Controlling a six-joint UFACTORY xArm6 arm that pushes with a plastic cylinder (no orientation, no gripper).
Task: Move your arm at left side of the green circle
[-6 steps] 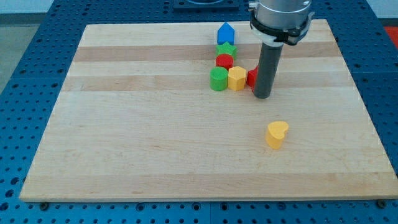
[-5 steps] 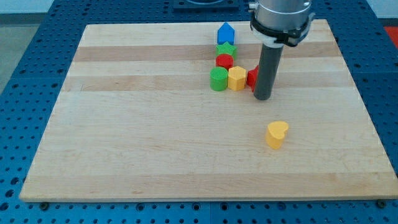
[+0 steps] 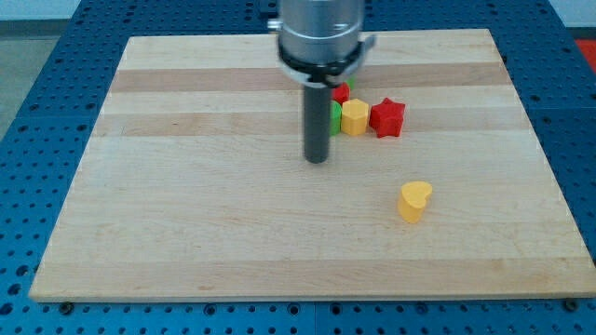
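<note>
You see my tip, jawless, at seven o'clock beside the mostly hidden green circle.

Pale wood-grain board — smooth, matt — under a dark matt rod.

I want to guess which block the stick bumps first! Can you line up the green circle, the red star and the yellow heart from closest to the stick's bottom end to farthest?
1. Green circle: just to the view's right of my tip, mostly hidden behind the rod.
2. Red star: farther toward the view's right, past the yellow block.
3. Yellow heart: alone, toward the view's lower right.
</note>
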